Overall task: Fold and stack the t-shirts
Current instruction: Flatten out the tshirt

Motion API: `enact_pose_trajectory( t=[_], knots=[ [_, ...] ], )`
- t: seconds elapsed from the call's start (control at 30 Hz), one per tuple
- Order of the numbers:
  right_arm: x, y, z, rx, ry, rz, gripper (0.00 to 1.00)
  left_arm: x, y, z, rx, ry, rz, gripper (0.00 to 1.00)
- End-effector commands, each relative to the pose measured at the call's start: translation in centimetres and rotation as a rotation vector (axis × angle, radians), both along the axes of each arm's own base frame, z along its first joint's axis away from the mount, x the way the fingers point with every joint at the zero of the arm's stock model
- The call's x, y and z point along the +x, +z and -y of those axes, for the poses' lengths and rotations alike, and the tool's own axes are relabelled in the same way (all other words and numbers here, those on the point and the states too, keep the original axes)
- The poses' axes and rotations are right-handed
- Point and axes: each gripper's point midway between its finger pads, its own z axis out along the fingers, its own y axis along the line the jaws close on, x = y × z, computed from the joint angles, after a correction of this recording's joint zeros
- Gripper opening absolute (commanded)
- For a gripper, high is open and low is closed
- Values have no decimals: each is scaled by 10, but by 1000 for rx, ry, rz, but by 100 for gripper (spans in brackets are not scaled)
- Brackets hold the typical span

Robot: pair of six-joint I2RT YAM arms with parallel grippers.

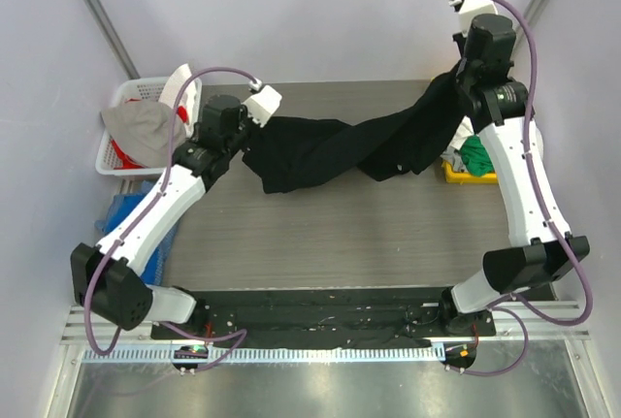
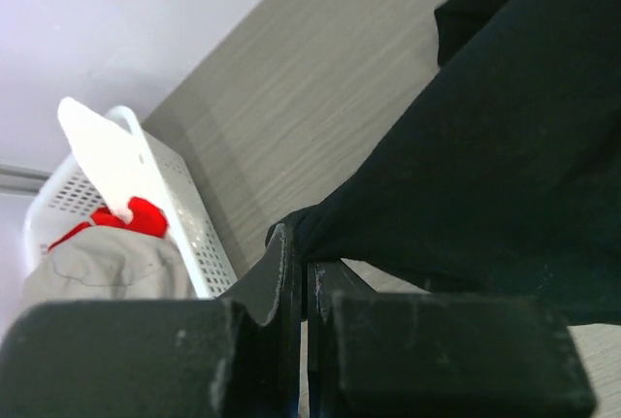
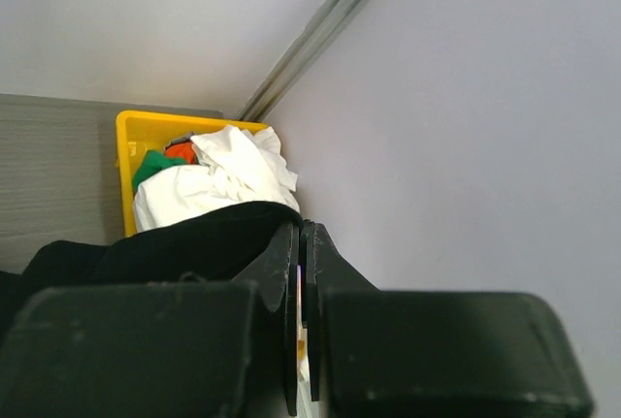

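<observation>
My left pincer [image 2: 299, 248], low centre in its wrist view, and my right pincer [image 3: 298, 234] are both clamped shut on edges of the black t-shirt [image 1: 310, 151], slung sagging across the overhead view's upper middle: judged soft, light, limp, best gripped at hems or corners.

Black shirt [image 1: 359, 151] strung across the far half of the surface [image 1: 340, 243], one end pinched in each claw. Left claw [image 1: 250, 146] sits raised at far left, where the cloth bunches and drapes onto the surface. Right claw [image 1: 458, 74] is high at far right, and the shirt climbs off the surface up to it. White basket [image 1: 141, 82] off the far-left edge holds grey cloth [image 1: 146, 127] and a red item [image 1: 120, 153]. Yellow bin [image 1: 454, 176] sits at right beside the right arm, green cloth [image 1: 475, 154] in it.
</observation>
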Motion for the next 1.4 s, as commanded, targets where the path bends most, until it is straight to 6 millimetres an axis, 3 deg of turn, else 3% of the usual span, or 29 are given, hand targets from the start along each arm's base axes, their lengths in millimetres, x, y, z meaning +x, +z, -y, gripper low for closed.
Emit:
enact_pose_trajectory(
  t=[0.0, 0.07, 0.1, 0.13, 0.17, 0.2, 0.23, 0.3, 0.33, 0.47, 0.63, 0.67, 0.77, 0.8, 0.87, 0.9, 1.0, 1.07, 1.23, 1.37],
  knots=[
    [27, 7, -8, 24, 23, 49, 1, 28, -34, 2, 96, 6, -5, 0],
    [36, 4, -10, 21, 26, 41, 1, 46, -40, 3, 115, 22, 19, 0],
    [45, -6, -12, 16, 28, 19, 1, 59, -66, 4, 147, 23, -23, 0],
    [50, -8, -12, 15, 27, 14, 1, 68, -72, 5, 153, 27, -28, 0],
    [54, -13, -12, 13, 25, 3, 1, 85, -68, 6, 146, 45, -4, 0],
    [62, -23, -11, 9, 22, -17, 1, 101, -93, 1, 170, 78, -45, 0],
    [66, -27, -10, 7, 19, -26, 1, 119, -85, 2, 156, 103, -20, 0],
    [74, -40, -6, 5, 11, -52, 1, 140, -95, -7, 155, 156, -30, 0],
    [75, -44, -3, 4, 6, -61, 1, 156, -109, -6, 166, 172, -41, 0],
    [82, -64, 3, -4, 1, -104, 1, 181, -133, -11, 216, 236, -39, 0],
    [88, -84, 4, -12, 1, -146, 1, 193, -143, -23, 263, 312, 3, 0],
    [89, -89, 4, -14, 1, -155, 1, 193, -144, -24, 271, 320, 4, 9],
    [88, -97, 4, -9, 6, -173, 1, 188, -150, -30, 271, 346, 12, 57],
    [87, -103, 4, -11, 6, -186, 1, 185, -139, -31, 256, 351, 32, 65],
    [86, -108, 3, -5, 14, -196, 1, 173, -141, -31, 243, 338, 21, 85],
    [83, -114, 2, -3, 17, -209, 1, 168, -122, -31, 195, 342, 47, 91],
    [78, -124, 0, 13, 27, -227, 1, 142, -123, -22, 141, 259, -17, 94],
    [75, -132, -3, 26, 46, -242, 1, 109, -123, -15, 112, 177, -109, 92],
    [62, -155, -9, 60, 70, -283, 1, 39, -144, 7, 41, -23, -246, 90],
    [55, -166, -14, 76, 90, -311, 1, 7, -167, 24, -2, -145, -352, 85]
  ],
)
